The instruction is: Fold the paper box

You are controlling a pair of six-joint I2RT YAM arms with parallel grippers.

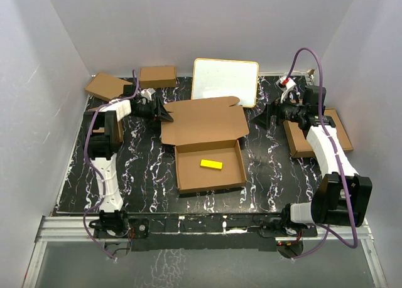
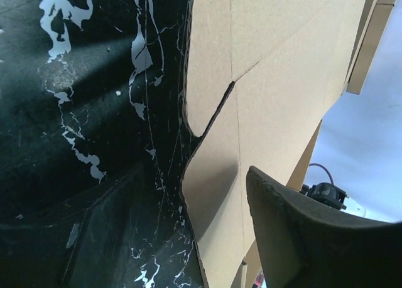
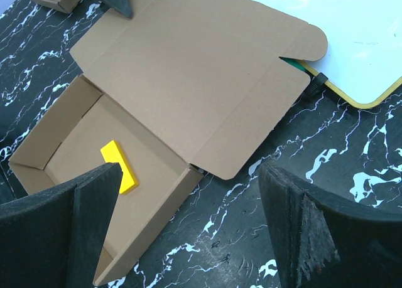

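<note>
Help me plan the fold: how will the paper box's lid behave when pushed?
The paper box looks light and could slide on the glossy table. Its lid likely swings on its crease, though thin cardboard may bow. The yellow block inside might shift.

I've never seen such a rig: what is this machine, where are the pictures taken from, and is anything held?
The left arm and right arm are robots bolted at a black marbled table's near edge. One picture looks down from above; the others come from a camera on each wrist. On the table lies a brown cardboard paper box, lid open, a yellow block inside; a white board and smaller brown boxes lie nearby. The left jaws straddle the lid's edge; the right jaws hang open. Nothing is gripped.
</note>
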